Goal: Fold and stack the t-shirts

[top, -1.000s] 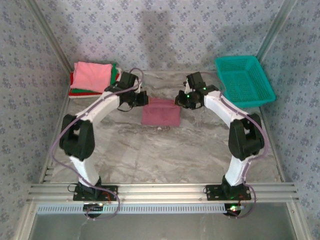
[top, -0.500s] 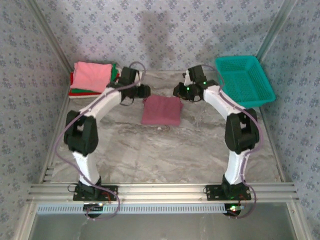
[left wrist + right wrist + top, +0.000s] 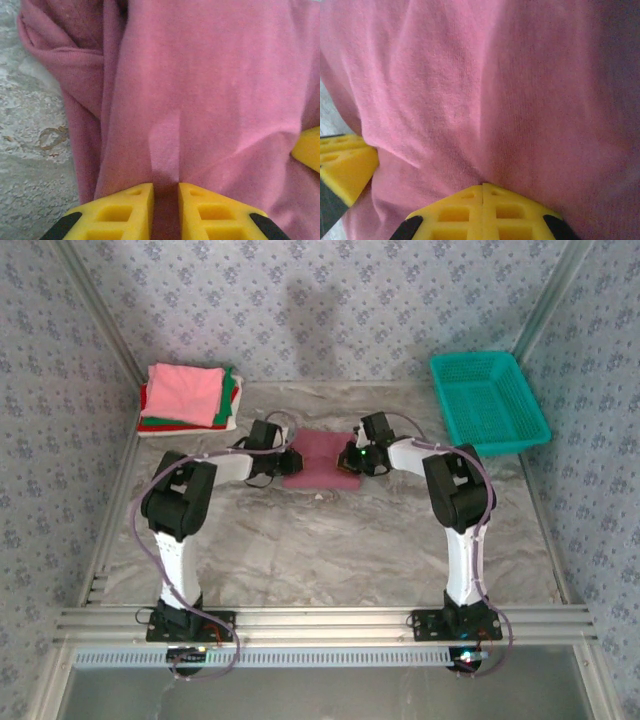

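Observation:
The folded maroon t-shirt (image 3: 320, 452) lies at the table's middle and spreads across both wrist views (image 3: 215, 90) (image 3: 485, 85). My left gripper (image 3: 291, 462) is low at its left edge. Its yellow fingers (image 3: 131, 210) stand a narrow gap apart, with the shirt's cloth below them not yet pinched. My right gripper (image 3: 350, 459) is at the shirt's right edge. Its fingers (image 3: 465, 212) are closed together, and creases in the cloth run into their tips. A stack of folded t-shirts (image 3: 187, 395), pink on top of green, red and white, sits at the back left.
A teal mesh basket (image 3: 490, 400) stands at the back right. Patterned walls close in the back and both sides. Bare marbled tabletop (image 3: 320, 550) lies in front of the shirt, and an aluminium rail (image 3: 320, 622) runs along the near edge.
Both arms have dropped from above the shirt's far corners and folded low. The grippers now sit on the shirt's left and right edges. The shirt has stayed in place.

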